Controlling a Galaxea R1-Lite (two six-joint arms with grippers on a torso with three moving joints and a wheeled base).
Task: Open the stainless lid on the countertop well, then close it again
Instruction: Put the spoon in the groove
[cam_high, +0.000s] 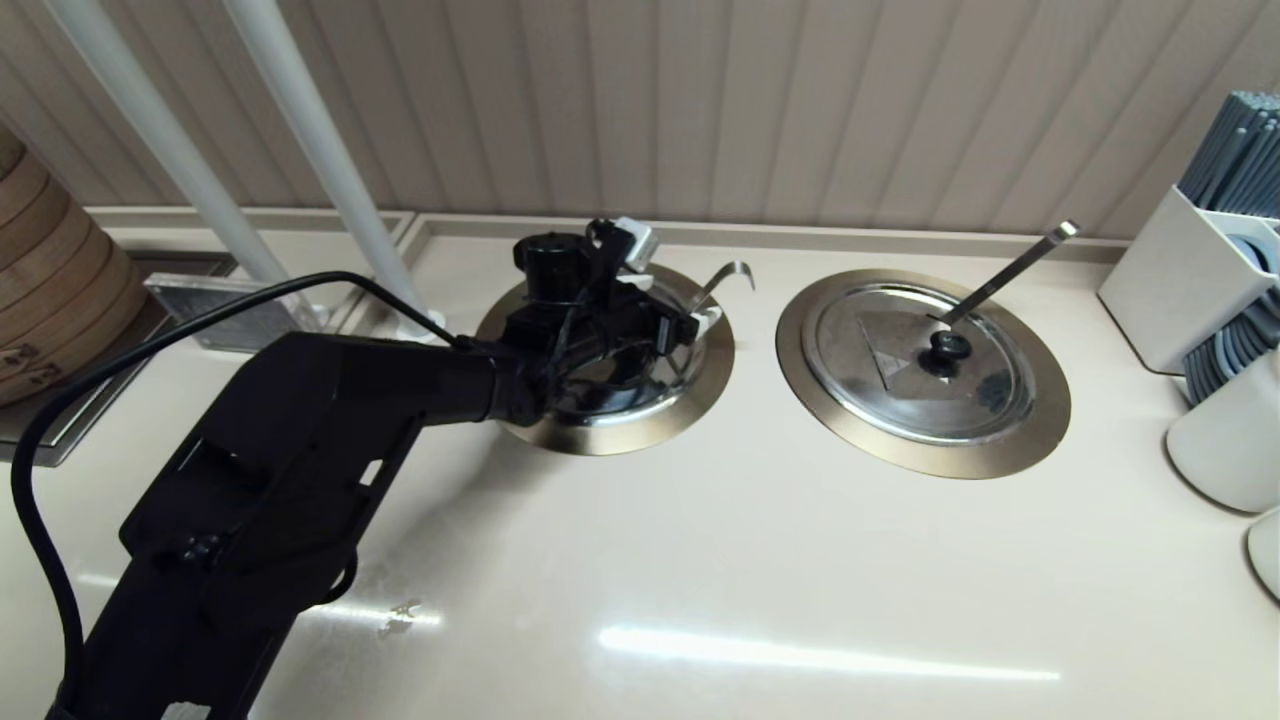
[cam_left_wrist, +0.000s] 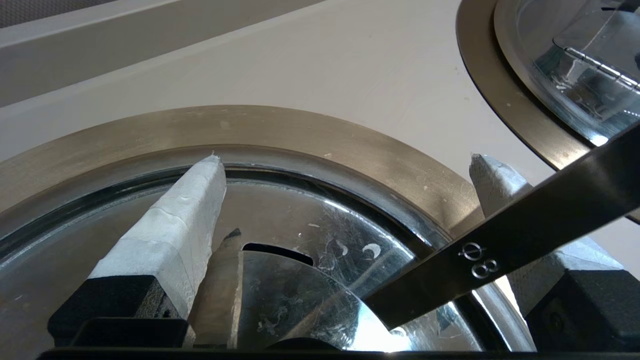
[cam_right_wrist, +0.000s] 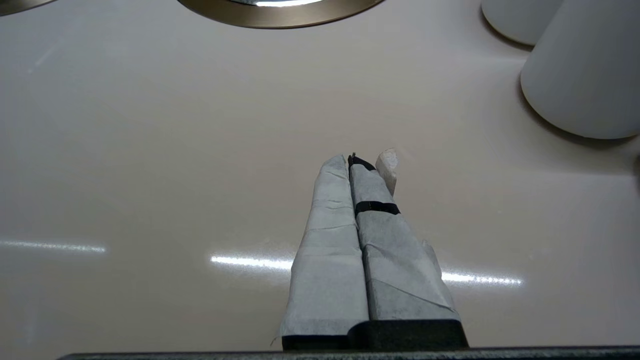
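Observation:
The countertop well (cam_high: 640, 432) shows its bronze-grey rim ring at the counter's left middle, with the thin hook-ended ladle handle (cam_high: 726, 278) rising at its far side. The stainless lid (cam_high: 612, 402) lies in it, mostly hidden under my left arm. My left gripper (cam_high: 665, 282) hovers over the lid, open. In the left wrist view the lid (cam_left_wrist: 320, 225) and the rim (cam_left_wrist: 280, 130) lie under the gripper (cam_left_wrist: 346, 165), and the ladle handle (cam_left_wrist: 505, 245) crosses in front of one finger. My right gripper (cam_right_wrist: 352, 160) is shut on nothing above bare counter.
To the right sits a second ringed well with a wider lid (cam_high: 920, 360) and a square-ended ladle handle (cam_high: 1012, 265). White holders (cam_high: 1190, 290) and cups (cam_right_wrist: 585, 75) stand at the right edge. A bamboo steamer (cam_high: 50, 290) and white poles (cam_high: 320, 150) stand at the left.

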